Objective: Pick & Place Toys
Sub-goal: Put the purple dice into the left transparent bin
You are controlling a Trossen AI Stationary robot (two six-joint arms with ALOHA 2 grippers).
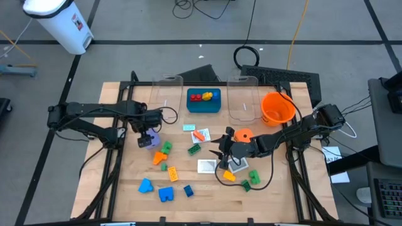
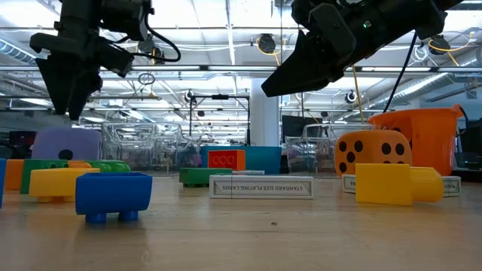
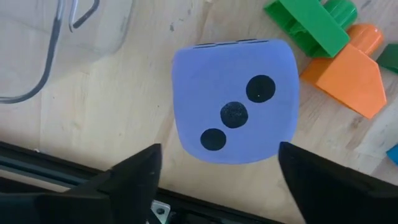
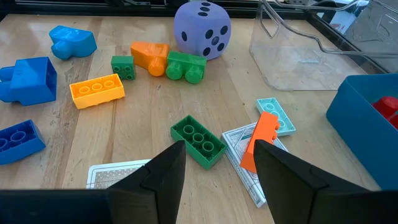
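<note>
A purple die (image 3: 235,99) with black dots rests on the wooden table (image 1: 207,194), three dots up. My left gripper (image 3: 217,163) hangs just above it, pointing down. It is open, with a finger on either side of the die and clear of it; in the low view its tips (image 2: 74,113) stop short of the die's top (image 2: 66,139). Near the table's middle my right gripper (image 4: 217,180) hovers open and empty over a green brick (image 4: 198,142), an orange brick (image 4: 260,140) and white picture cards (image 4: 245,163). Blue, yellow, green and orange bricks lie scattered around.
At the far edge a teal tray (image 1: 203,104) holding red and yellow toys stands between two clear bins (image 1: 167,94) (image 1: 244,98). An orange bowl (image 1: 277,108) is at the far right. An orange dotted die (image 1: 242,134) sits by my right arm. Blue bricks (image 1: 166,193) lie near the front.
</note>
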